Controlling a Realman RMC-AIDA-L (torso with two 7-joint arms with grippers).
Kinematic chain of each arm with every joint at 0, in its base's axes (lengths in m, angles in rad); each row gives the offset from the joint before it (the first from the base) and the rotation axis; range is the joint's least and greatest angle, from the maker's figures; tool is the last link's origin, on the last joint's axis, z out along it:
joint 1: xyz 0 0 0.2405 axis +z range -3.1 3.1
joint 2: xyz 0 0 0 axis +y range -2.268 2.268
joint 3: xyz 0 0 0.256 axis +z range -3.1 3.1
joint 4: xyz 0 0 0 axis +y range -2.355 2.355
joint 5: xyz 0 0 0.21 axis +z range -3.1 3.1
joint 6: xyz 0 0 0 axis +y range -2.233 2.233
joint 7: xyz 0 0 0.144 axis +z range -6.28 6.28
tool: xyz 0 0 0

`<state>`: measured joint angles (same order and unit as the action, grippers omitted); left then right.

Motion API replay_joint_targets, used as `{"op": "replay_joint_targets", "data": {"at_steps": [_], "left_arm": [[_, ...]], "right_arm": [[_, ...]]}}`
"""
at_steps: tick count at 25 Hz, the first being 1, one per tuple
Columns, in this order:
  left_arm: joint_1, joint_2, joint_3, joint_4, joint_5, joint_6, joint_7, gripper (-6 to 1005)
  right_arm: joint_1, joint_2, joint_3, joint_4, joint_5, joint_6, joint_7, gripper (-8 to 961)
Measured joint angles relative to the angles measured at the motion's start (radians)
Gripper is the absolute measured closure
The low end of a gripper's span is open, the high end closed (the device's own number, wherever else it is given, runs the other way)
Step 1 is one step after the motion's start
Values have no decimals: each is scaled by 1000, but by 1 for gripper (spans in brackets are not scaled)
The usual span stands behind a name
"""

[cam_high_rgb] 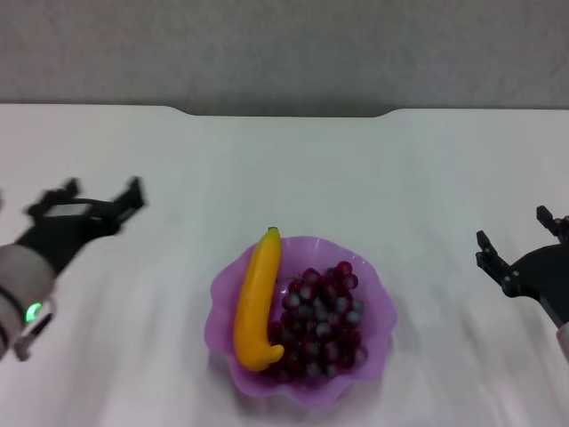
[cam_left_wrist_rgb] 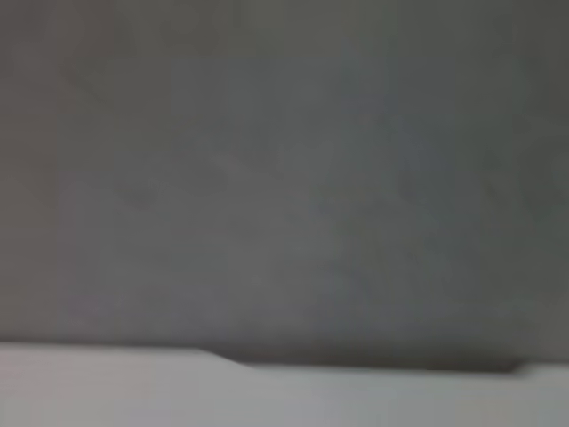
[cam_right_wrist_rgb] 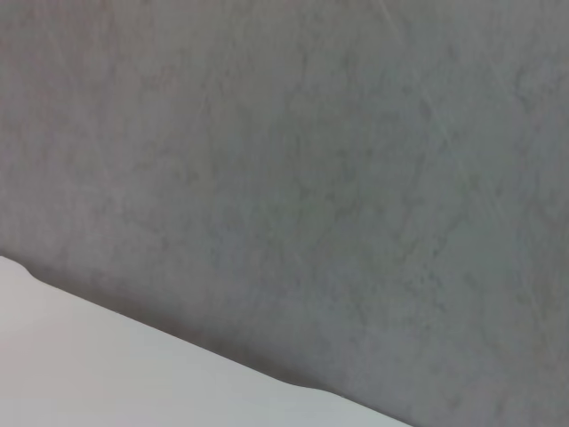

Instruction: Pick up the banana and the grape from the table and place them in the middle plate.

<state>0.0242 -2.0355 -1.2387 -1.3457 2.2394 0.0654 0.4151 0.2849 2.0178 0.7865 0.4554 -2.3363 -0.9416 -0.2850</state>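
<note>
The banana (cam_high_rgb: 256, 301) lies in the left half of the purple plate (cam_high_rgb: 378, 307), its tip over the far rim. The grape bunch (cam_high_rgb: 318, 318) lies in the plate beside it, on its right. The plate sits on the white table (cam_high_rgb: 293, 169) near the front middle. My left gripper (cam_high_rgb: 100, 197) is open and empty, above the table well to the left of the plate. My right gripper (cam_high_rgb: 514, 240) is open and empty, far right of the plate. The wrist views show only the table's far edge (cam_left_wrist_rgb: 267, 391) (cam_right_wrist_rgb: 107, 365) and a grey wall.
The table's far edge has a notch (cam_high_rgb: 284, 114) in the middle, with a grey wall (cam_high_rgb: 284, 44) behind it. The wall also fills the left wrist view (cam_left_wrist_rgb: 284, 178) and the right wrist view (cam_right_wrist_rgb: 311, 160).
</note>
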Motion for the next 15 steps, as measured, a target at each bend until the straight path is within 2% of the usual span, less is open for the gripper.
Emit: {"op": "replay_joint_targets", "data": {"at_steps": [3, 6, 9, 11, 15], "left_arm": [[33, -3, 20, 65, 31, 183, 39, 104], [21, -3, 79, 206, 79, 415, 12, 104], [-16, -5, 134, 372, 151, 635, -68, 104], [-61, -8, 177, 533, 204, 806, -165, 104], [-150, -9, 236, 779, 226, 1010, -363, 104]], "right_arm": [[-1, 1, -5, 2, 0, 0, 13, 69], [4, 1, -9, 0, 0, 0, 59, 69], [8, -1, -9, -2, 0, 0, 98, 69], [8, 0, -9, -3, 0, -3, 106, 69], [8, 1, -12, -3, -2, -13, 127, 69]]}}
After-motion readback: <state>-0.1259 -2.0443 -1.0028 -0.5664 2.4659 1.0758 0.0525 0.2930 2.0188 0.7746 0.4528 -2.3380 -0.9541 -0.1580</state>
